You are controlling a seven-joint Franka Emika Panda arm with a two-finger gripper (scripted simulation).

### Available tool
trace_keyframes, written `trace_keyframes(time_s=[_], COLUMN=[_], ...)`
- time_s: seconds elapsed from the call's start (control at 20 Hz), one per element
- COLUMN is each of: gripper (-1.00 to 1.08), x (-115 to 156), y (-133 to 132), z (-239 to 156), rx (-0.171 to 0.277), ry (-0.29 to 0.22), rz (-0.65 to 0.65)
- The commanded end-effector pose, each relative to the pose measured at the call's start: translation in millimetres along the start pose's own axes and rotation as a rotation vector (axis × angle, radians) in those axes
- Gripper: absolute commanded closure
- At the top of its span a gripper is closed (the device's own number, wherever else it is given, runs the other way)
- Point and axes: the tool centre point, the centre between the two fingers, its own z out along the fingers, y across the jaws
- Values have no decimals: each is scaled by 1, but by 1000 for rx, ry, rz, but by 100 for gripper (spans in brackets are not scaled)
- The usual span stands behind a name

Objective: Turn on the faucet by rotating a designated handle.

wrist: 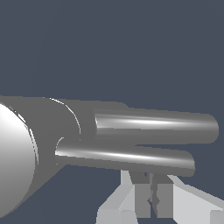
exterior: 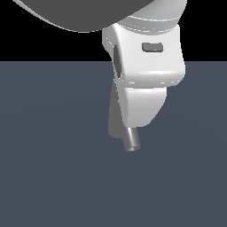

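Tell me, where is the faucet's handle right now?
In the wrist view, the handle sticks sideways from the faucet, beside the thicker spout, close to the gripper.

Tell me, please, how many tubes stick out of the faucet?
2: the thicker spout, and the slimmer handle beside it, nearer the gripper. More may be hidden.

Faucet mostly hidden behind the arm

In the exterior view, only a rod end (exterior: 131, 142) and part of a wider tube are seen by the gripper (exterior: 133, 119); two tubes are seen side by side on the faucet (wrist: 39, 131) from the wrist.

grey faucet (wrist: 39, 131), thin handle (wrist: 127, 156) jutting sideways.
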Motion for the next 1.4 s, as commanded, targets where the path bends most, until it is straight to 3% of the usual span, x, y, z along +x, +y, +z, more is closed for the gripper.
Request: trace_keyframes(time_s=[0.0,0.7,0.75,1.35], gripper=[108,108,108,108], x=[14,53,37,76], y=[3,10,3,-19], z=[0,0,0,0], rx=[-2,-5,2,-2], ry=[11,14,-6,5], rz=[15,20,-12,5])
